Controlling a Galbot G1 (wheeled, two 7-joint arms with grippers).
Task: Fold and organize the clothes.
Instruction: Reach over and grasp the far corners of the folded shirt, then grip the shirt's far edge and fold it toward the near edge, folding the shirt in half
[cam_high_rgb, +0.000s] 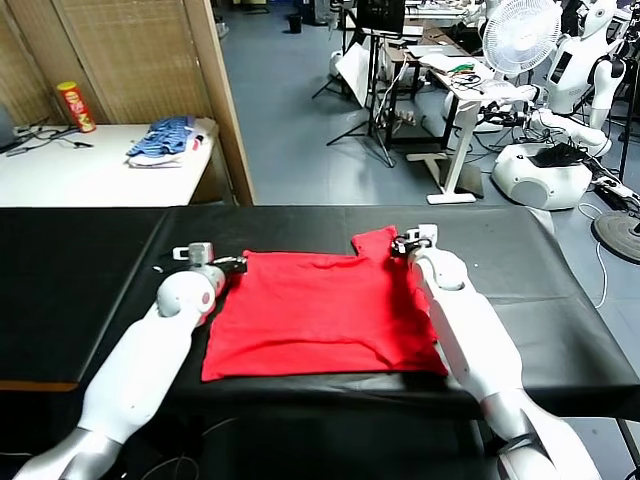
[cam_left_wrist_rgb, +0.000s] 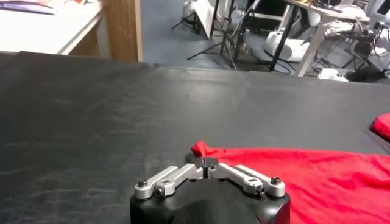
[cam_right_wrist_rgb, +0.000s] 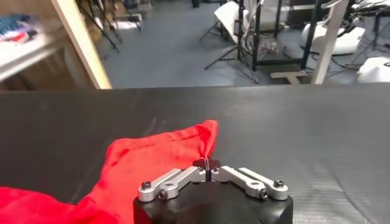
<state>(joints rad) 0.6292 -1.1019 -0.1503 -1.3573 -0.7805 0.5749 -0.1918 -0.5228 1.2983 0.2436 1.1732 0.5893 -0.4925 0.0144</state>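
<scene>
Soft red T-shirt (cam_high_rgb: 315, 310) lies rumpled on the matte black counter (cam_high_rgb: 80, 270); left claw (cam_high_rgb: 238, 264) and right claw (cam_high_rgb: 400, 243) pinch its far corners.

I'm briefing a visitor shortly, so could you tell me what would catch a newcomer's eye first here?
The bright red T-shirt lies spread on the black table, filling its middle. The left hand is shut on its far left corner and the right hand on its far right sleeve. Behind, a blue striped heap sits on a white side table.
</scene>
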